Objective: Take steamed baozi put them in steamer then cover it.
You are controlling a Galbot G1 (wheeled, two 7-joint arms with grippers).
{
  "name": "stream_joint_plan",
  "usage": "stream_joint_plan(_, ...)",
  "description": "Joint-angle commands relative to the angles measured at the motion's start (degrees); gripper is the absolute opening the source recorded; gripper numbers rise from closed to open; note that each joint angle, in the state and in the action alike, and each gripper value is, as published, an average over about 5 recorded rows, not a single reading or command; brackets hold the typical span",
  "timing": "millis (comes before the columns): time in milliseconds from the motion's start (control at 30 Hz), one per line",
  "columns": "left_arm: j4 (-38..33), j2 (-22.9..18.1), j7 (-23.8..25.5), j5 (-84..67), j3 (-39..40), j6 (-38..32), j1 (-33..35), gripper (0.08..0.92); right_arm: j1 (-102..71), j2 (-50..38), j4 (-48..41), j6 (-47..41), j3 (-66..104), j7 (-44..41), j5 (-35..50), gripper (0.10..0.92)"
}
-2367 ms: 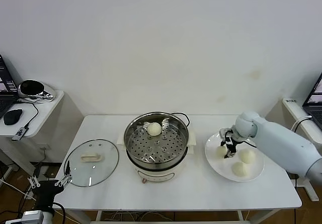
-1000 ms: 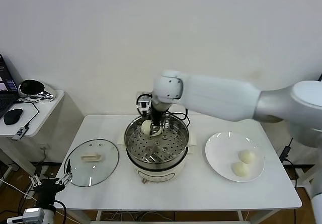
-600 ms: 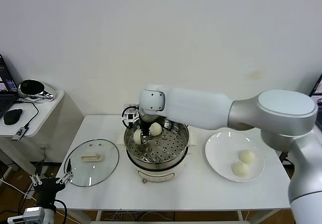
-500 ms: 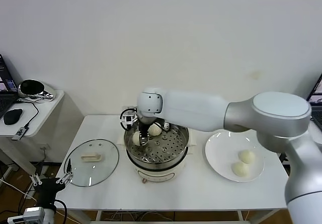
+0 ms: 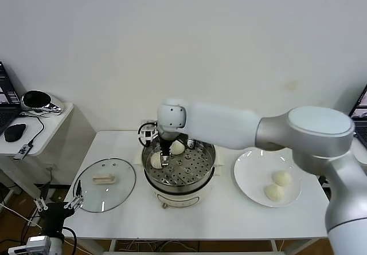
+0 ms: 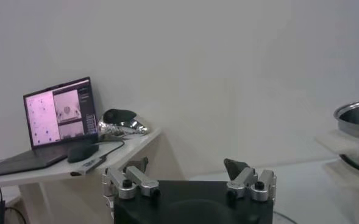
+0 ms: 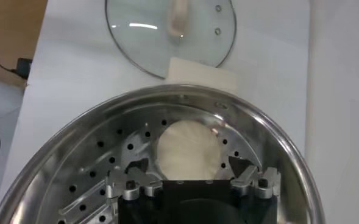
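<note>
- We see two of the small round cream-white steamed baozi on the perforated tray inside the round shiny stainless-steel steamer [image 5: 178, 164]: one baozi [image 5: 156, 160] lies at the tray's left edge, the other bun [image 5: 178, 146] sits toward the back, near the far wall.
- In the right wrist view the left-edge baozi [image 7: 188, 150] rests on the perforated steel tray [image 7: 88, 176] between the spread fingertips of the right claw [image 7: 191, 169]; the fingers stand apart on either side of it, so we read the claw as released, not clenched on the bun.
- In the head view the right claw [image 5: 164, 158] hangs inside the steamer, just beside that bun, with the long white arm reaching across from the right.
- Two more cream-white baozi [image 5: 281, 178] [image 5: 274, 192] lie close together on the flat round white plate [image 5: 248, 177], to the right of the steamer on the white counter [image 5: 229, 220].
- The round clear glass cover with a metal rim and cream handle [image 5: 105, 184] lies flat on the counter to the left of the steamer, apart from it; the right wrist view shows it too [image 7: 170, 30].
- The left claw [image 5: 56, 208] is parked raised at the counter's front left corner; in its own wrist view the left claw [image 6: 189, 171] has its fingers wide apart, holding nothing.
- On a white side desk [image 6: 57, 167] to the left we see an open laptop [image 6: 58, 115] and a black mouse [image 5: 14, 132].
</note>
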Motion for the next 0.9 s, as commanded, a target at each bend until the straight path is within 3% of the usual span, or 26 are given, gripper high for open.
stream_joint_plan(33, -0.49, 0.11, 0.04, 0.13, 0.06, 0.17, 0.12, 0.823, 9.24, -16.04, 11.12, 6.11, 0.58, -11.70, -4.02, 0.823)
stream_joint_plan(433, -1.58, 0.47, 0.08, 0.93, 0.92, 0.61, 0.53, 0.823, 4.88, -48.50, 25.69, 21.15, 3.91, -20.20, -22.47, 0.823)
stream_joint_plan(667, -0.94, 0.34, 0.01, 1.62, 1.55, 0.67, 0.35, 0.823, -8.09, -56.27, 25.77, 24.48, 10.17, -18.06, -31.78, 0.823)
stream_joint_plan(900, -0.96, -0.01, -0.04, 2.06, 1.60, 0.69, 0.57, 0.823, -20.50, -58.29, 23.51, 26.26, 15.98, -15.87, -38.69, 0.823)
